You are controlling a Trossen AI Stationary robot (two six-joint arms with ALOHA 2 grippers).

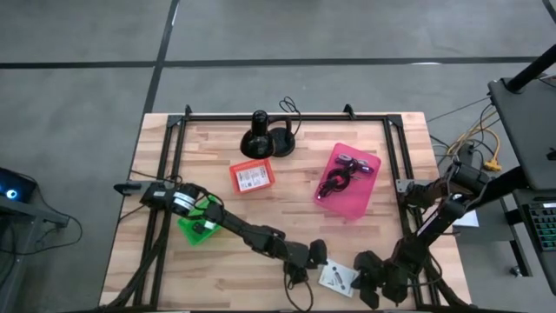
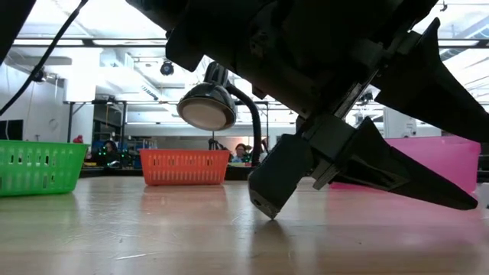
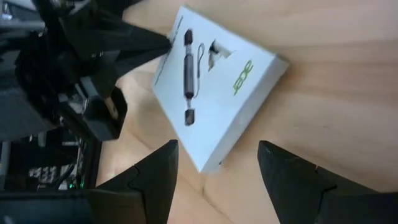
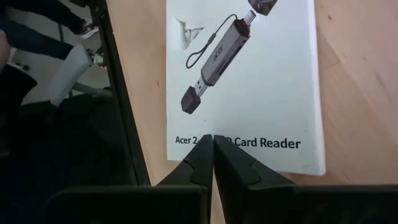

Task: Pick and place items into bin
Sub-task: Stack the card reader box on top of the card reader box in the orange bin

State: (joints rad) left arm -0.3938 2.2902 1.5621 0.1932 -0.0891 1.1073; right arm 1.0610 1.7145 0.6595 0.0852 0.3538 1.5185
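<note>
1. I see both grippers low at the near table edge, either side of the white card [image 1: 337, 278].
2. Card lies flat on the table [image 1: 295, 200]; it's printed with a card reader picture.
3. Left gripper [image 3: 216, 163]: jaws spread, empty, just above the card's corner, not touching that I can tell.
4. Right gripper [image 4: 213, 144]: jaws pressed together, tips at the card's printed edge, holding nothing.
5. Green bin [image 1: 200, 222] sits mid-left, partly under the left arm.
6. Orange bin [image 1: 252, 176] is further back, with another white card inside.
7. Pink bin [image 1: 347, 179] is back right, holding the black cable [image 1: 334, 181] and purple strap [image 1: 354, 163].
8. Black stand [image 1: 263, 139] is at the far edge, behind the orange bin.
</note>
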